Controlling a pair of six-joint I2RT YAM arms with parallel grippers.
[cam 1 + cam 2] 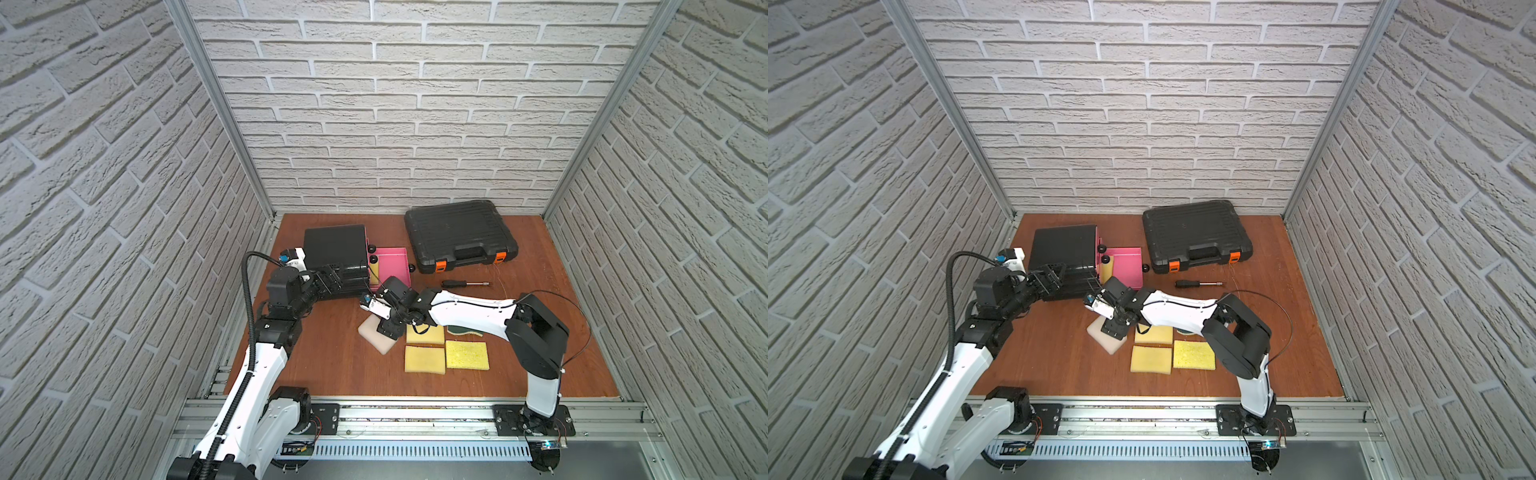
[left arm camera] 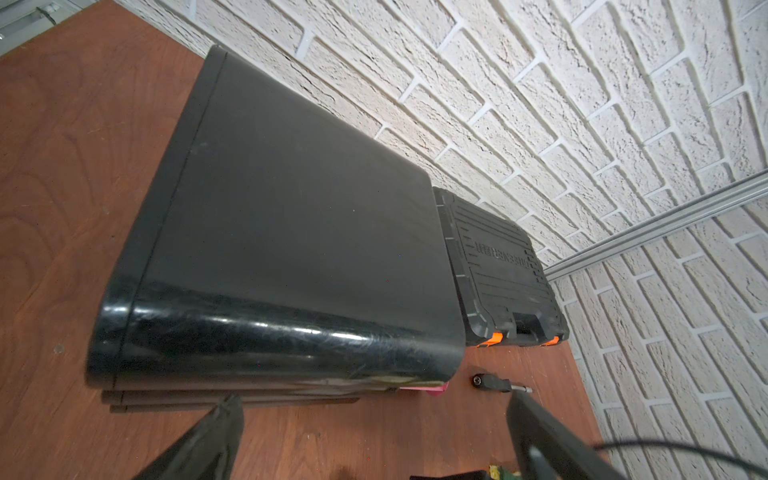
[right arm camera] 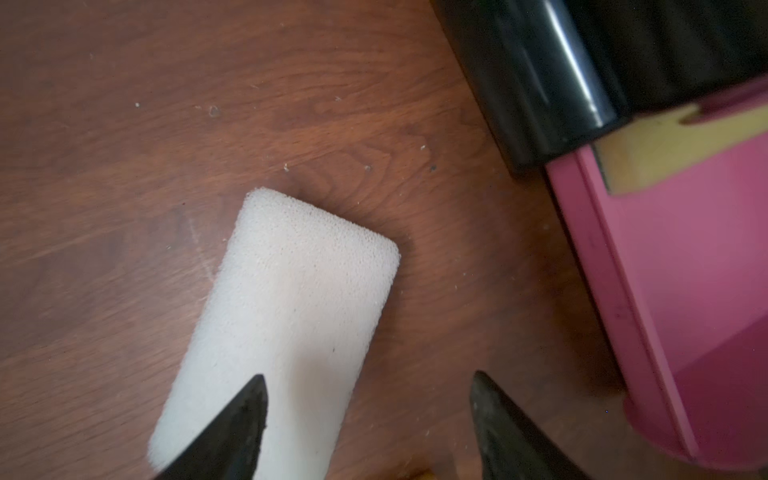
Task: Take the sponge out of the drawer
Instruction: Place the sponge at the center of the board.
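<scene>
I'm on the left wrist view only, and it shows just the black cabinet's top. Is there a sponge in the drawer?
Observer: Yes. A yellow sponge lies in the pulled-out pink drawer, at the end nearest the black cabinet.
Operator: Where is the right hand?
Observer: The right hand is open over a white sponge that lies flat on the table, outside the drawer.
</scene>
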